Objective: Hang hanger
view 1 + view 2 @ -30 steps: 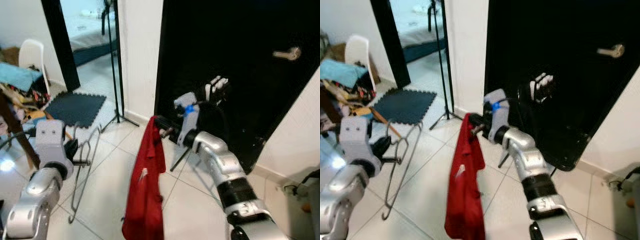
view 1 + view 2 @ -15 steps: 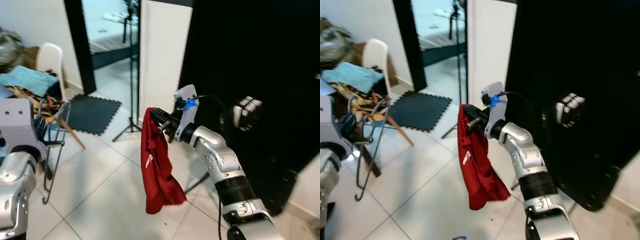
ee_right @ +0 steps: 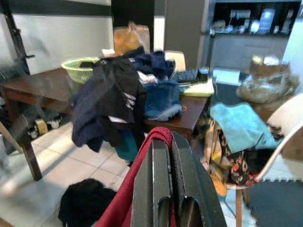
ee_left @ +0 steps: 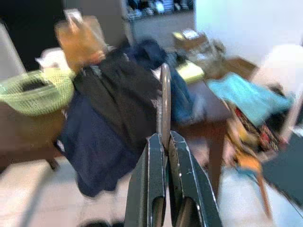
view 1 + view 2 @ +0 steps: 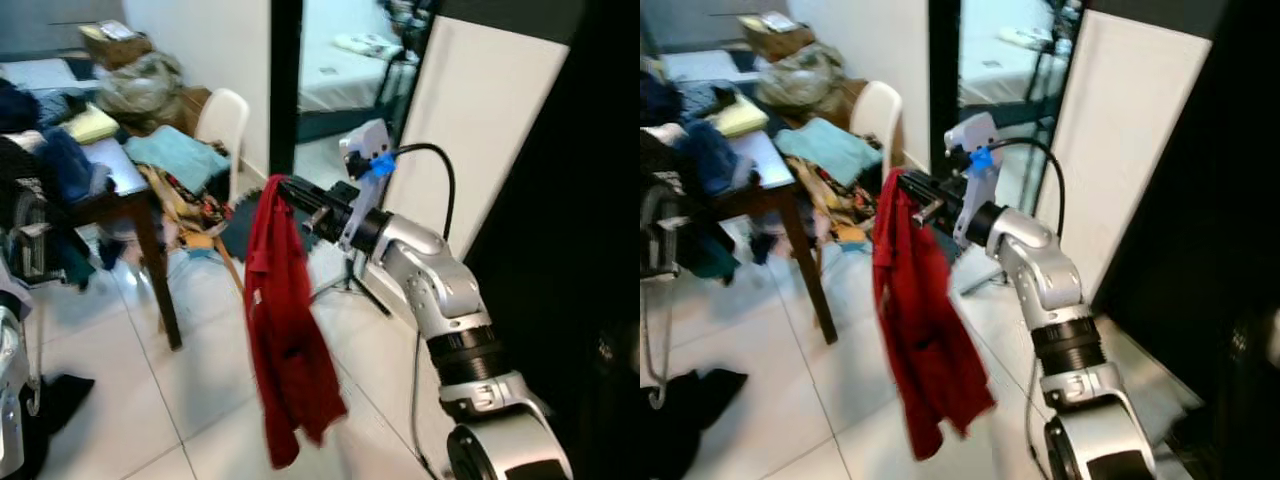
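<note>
My right gripper (image 5: 287, 189) is held out in front of me at chest height, shut on the top edge of a red garment (image 5: 285, 340). The garment hangs down long and loose toward the tiled floor. In the right wrist view the red garment (image 3: 127, 198) bulges up between the closed fingers (image 3: 154, 170). My left gripper (image 4: 163, 138) is shut on a thin metal hanger (image 4: 164, 97), whose bar rises straight from the fingertips. At the far left of the eye views the hanger's wire and bottom hook (image 5: 654, 392) hang beside my left arm (image 5: 8, 350).
A dark wooden table (image 5: 118, 195) piled with clothes stands to the left, a white chair (image 5: 222, 115) behind it. A green basket (image 3: 85, 68) sits on the table. Dark cloth (image 5: 58, 396) lies on the floor. An open doorway (image 5: 345, 70) is ahead, a black door (image 5: 590, 200) right.
The whole view has swung left, from the black door to the cluttered table. Both grippers keep their hold; the red garment has swung with the turn.
</note>
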`<state>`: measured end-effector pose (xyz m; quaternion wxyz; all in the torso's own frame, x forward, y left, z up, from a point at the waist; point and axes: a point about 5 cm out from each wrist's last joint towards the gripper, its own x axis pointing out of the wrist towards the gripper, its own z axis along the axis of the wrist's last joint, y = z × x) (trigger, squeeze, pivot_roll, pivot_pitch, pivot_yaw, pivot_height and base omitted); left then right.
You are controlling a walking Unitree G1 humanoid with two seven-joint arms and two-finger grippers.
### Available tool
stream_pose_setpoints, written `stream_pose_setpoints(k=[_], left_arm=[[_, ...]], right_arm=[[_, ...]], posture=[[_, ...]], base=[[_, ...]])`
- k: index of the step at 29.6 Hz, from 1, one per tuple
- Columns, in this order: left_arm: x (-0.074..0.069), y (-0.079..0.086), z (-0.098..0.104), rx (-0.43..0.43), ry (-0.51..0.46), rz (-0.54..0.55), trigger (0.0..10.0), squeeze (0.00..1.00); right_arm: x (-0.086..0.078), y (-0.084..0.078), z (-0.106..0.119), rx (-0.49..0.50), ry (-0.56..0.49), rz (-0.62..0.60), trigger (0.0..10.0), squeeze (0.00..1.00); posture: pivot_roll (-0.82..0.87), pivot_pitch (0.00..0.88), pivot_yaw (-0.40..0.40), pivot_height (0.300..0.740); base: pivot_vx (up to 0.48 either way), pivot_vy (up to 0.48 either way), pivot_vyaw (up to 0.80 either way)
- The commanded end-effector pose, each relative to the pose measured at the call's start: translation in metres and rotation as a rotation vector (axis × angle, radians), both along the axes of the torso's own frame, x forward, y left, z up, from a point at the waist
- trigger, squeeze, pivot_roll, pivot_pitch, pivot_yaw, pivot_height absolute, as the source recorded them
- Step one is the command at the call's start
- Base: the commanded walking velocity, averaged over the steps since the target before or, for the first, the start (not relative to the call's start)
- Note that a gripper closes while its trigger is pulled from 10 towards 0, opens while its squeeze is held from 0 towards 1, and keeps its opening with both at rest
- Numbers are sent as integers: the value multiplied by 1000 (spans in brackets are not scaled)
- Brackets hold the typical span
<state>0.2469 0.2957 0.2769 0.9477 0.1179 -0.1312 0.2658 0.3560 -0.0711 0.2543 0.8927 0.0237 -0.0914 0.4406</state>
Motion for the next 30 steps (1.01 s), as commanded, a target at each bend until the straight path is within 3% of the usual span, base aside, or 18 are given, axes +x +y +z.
stream_pose_setpoints(k=[1,2,3,6,12,15,22,30], left_arm=[[-5,-5,28,89,-73,-16,10000,0],[-3,-12,46,145,-105,-80,10000,0],[-3,-12,46,145,-105,-80,10000,0],[-1,-30,77,293,-138,-191,10000,0],[-6,-35,100,327,-200,-187,10000,0],[-18,-21,115,343,-221,-89,10000,0],[-24,4,107,319,-131,19,10000,0],[-26,2,105,301,-117,-9,10000,0]], right_arm=[[2,0,10,18,-36,-15,10000,0],[4,-1,12,24,-36,-36,10000,0],[4,-1,12,24,-36,-36,10000,0],[8,-1,18,43,-39,-65,10000,0],[12,1,25,45,-52,-89,10000,0],[15,4,36,59,-77,-89,10000,0],[13,17,43,97,-82,-42,10000,0],[15,23,54,146,-76,-44,10000,0]], posture=[[60,0,-84,740],[63,0,-87,740],[63,0,-87,740],[68,0,-91,740],[77,0,-97,740],[87,0,-104,740],[108,0,-109,740],[124,0,-110,740]], base=[[480,0,781],[480,0,781],[480,0,781],[480,0,783],[480,0,706],[480,0,198],[480,0,636],[480,0,0]])
